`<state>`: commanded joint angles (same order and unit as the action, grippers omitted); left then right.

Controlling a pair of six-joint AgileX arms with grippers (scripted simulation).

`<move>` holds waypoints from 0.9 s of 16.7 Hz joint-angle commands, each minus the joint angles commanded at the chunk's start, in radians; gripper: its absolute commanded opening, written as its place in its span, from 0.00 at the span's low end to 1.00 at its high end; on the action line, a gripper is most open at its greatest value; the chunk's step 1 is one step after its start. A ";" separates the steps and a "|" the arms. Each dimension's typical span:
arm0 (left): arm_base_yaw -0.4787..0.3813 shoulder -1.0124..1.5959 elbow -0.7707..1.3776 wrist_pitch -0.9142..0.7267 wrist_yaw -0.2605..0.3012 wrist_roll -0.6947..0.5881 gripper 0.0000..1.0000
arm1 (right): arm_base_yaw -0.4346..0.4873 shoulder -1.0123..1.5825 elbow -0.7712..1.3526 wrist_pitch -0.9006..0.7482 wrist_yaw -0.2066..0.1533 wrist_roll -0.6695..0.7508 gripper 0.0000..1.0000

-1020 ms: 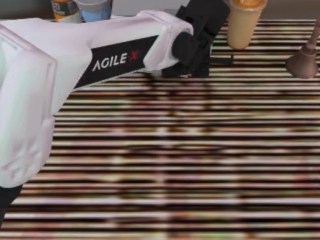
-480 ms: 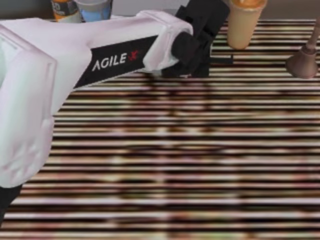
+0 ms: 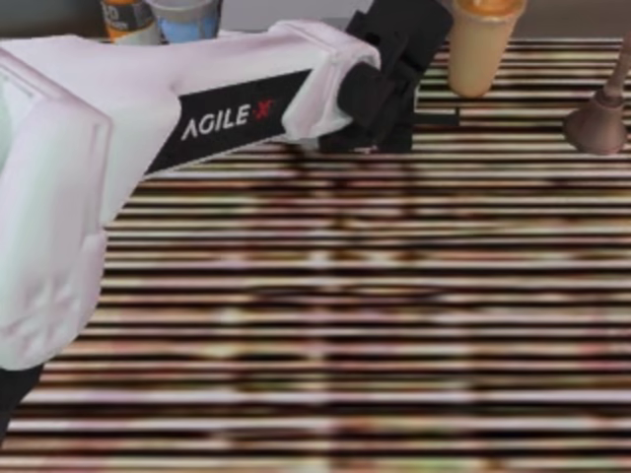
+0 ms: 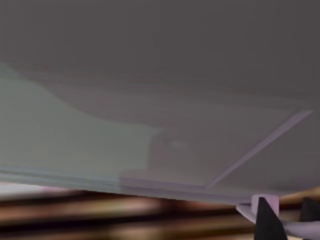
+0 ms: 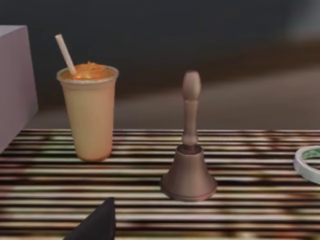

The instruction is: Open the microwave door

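Left wrist view is filled almost wholly by the microwave door, a flat greyish pane with a pale frame edge running along it, tilted away from the camera, and a slim pale bar, likely its handle, low at one corner. The left gripper sits at the far side of the table near the top view's middle, hard against the microwave, whose grey side panel shows in the right wrist view. Its dark fingertips flank the pale bar, yet whether they are closed on it cannot be told. How far the door has swung cannot be read either; the task looks under way, not finished.

Room is tight on the right: the tan cup stands just beside the gripper, with a brown bell farther right. The striped table toward the near edge is bare. The right arm is out of the top view
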<state>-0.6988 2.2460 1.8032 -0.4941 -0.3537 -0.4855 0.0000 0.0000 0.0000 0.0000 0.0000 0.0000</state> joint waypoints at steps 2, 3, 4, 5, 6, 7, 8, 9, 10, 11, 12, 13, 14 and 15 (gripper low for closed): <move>-0.009 0.004 -0.003 0.002 0.007 -0.002 0.00 | 0.000 0.000 0.000 0.000 0.000 0.000 1.00; -0.007 0.000 -0.014 0.006 0.011 0.005 0.00 | 0.000 0.000 0.000 0.000 0.000 0.000 1.00; -0.004 -0.010 -0.027 0.014 0.015 0.014 0.00 | 0.000 0.000 0.000 0.000 0.000 0.000 1.00; -0.001 -0.023 -0.041 0.026 0.020 0.024 0.00 | 0.000 0.000 0.000 0.000 0.000 0.000 1.00; 0.002 -0.036 -0.055 0.038 0.027 0.034 0.00 | 0.000 0.000 0.000 0.000 0.000 0.000 1.00; 0.004 -0.044 -0.069 0.047 0.032 0.044 0.00 | 0.000 0.000 0.000 0.000 0.000 0.000 1.00; 0.006 -0.048 -0.080 0.051 0.036 0.051 0.00 | 0.000 0.000 0.000 0.000 0.000 0.000 1.00; 0.006 -0.049 -0.083 0.052 0.037 0.054 0.00 | 0.000 0.000 0.000 0.000 0.000 0.000 1.00; 0.006 -0.049 -0.083 0.052 0.037 0.054 0.00 | 0.000 0.000 0.000 0.000 0.000 0.000 1.00; 0.006 -0.049 -0.083 0.052 0.037 0.054 0.00 | 0.000 0.000 0.000 0.000 0.000 0.000 1.00; 0.006 -0.049 -0.083 0.052 0.037 0.054 0.00 | 0.000 0.000 0.000 0.000 0.000 0.000 1.00; 0.006 -0.049 -0.083 0.052 0.037 0.054 0.00 | 0.000 0.000 0.000 0.000 0.000 0.000 1.00; 0.006 -0.049 -0.083 0.052 0.037 0.054 0.00 | 0.000 0.000 0.000 0.000 0.000 0.000 1.00; 0.006 -0.049 -0.083 0.052 0.037 0.054 0.00 | 0.000 0.000 0.000 0.000 0.000 0.000 1.00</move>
<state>-0.6926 2.1971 1.7197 -0.4419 -0.3166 -0.4319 0.0000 0.0000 0.0000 0.0000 0.0000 0.0000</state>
